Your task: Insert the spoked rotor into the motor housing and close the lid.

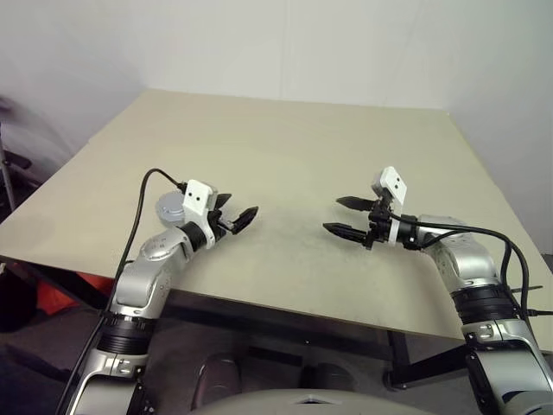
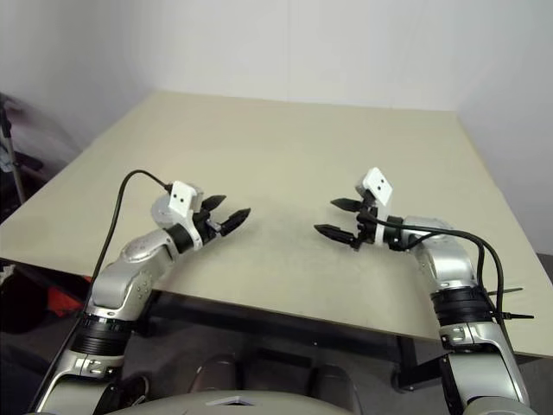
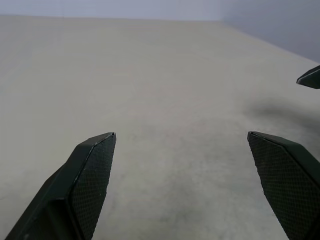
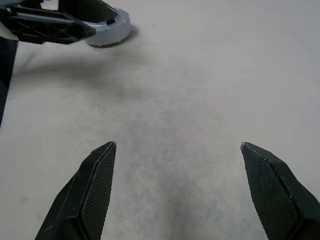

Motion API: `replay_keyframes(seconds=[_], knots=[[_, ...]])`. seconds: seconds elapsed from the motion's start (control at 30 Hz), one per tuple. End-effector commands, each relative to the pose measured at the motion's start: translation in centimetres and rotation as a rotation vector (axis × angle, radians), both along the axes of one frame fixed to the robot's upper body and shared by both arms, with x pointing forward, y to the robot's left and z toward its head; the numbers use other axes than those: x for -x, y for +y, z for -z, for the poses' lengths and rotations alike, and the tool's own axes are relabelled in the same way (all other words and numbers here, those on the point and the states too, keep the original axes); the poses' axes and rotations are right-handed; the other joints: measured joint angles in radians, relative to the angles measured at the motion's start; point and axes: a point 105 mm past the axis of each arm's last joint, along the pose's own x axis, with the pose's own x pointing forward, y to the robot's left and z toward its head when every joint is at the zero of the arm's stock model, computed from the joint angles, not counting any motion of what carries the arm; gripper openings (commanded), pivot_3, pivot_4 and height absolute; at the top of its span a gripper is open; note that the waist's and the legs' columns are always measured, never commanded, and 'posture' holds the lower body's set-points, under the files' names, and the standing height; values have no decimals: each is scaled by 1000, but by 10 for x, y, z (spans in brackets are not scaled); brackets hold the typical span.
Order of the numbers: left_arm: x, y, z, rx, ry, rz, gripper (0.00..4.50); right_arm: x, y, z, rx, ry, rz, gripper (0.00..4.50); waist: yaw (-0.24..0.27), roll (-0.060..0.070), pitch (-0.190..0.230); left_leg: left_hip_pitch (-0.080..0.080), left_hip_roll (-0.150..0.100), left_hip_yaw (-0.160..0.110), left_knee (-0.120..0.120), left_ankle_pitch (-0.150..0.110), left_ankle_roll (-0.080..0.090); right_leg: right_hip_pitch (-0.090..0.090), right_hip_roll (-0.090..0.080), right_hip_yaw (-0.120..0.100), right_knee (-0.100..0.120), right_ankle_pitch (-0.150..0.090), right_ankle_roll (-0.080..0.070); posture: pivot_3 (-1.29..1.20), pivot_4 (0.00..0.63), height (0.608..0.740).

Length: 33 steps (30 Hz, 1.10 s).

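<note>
Both grippers spread and empty over the table, the housing tucked behind the left one.

The left gripper (image 1: 240, 207) and right gripper (image 1: 333, 214) face each other at mid-frame, jaws wide, nothing between them. The motor housing (image 1: 168, 206), a short silver round, sits left of centre on the table (image 1: 285, 147), just behind the left wrist; whether its top is open cannot be told. The left gripper probably needs to back off and turn toward it, approaching the rim squarely.
</note>
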Motion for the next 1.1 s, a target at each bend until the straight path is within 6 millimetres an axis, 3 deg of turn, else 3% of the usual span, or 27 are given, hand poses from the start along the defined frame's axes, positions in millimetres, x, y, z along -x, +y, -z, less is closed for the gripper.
replay_keyframes(seconds=[0.03, 1.1], knots=[[-5, 3, -15, 19, -58, -17, 4475, -9, -3, -11, -19, -66, 15, 4500, 0, 0, 0, 0, 0, 0, 0, 0, 0, 0, 0, 0, 0, 0, 0, 0, 0, 740], [-12, 2, -14, 9, -64, -35, 4475, -22, 2, -13, -43, -111, 64, 4500, -2, 0, 0, -1, 0, 0, 0, 0, 1, -1, 0, 0, 0, 0, -1, 0, 0, 740]])
